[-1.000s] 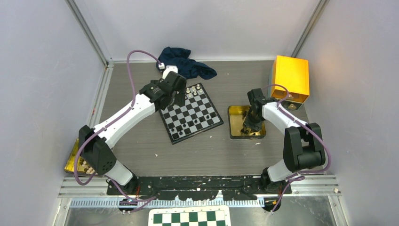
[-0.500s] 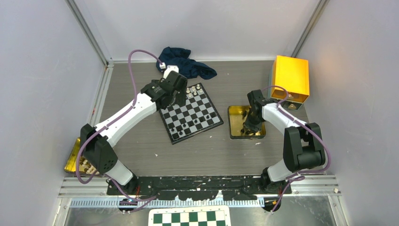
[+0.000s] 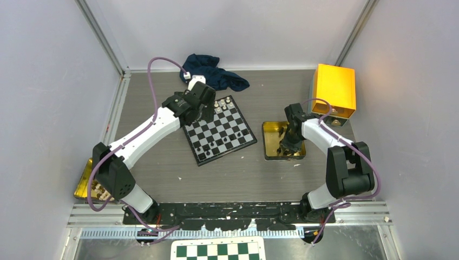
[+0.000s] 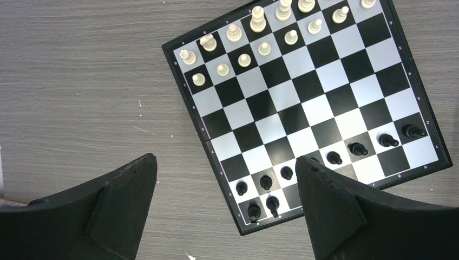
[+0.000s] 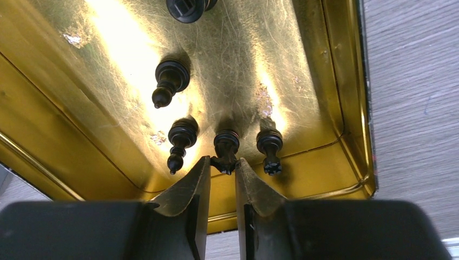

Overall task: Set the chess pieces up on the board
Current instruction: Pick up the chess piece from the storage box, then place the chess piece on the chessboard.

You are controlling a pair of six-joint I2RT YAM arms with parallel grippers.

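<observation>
Looking down at the board [image 4: 314, 103], I am seeing white chess pieces [image 4: 258, 21] at one end and black ones at the other. I am holding the left gripper [image 4: 226, 161] spread wide above it, empty. Over the gold tray [image 5: 335, 81] (four others sitting loose), the right gripper [image 5: 222, 162] is pinching a black piece [image 5: 226, 143] by its head.

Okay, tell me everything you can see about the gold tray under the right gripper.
The gold tray is a shallow rectangular tin that looks like scratched, shiny metal, with a raised rim and rounded corners. It lies flat on the grey table, right of the board. Five black chess pieces show in it; the right gripper reaches in, flanking one's top.
</observation>
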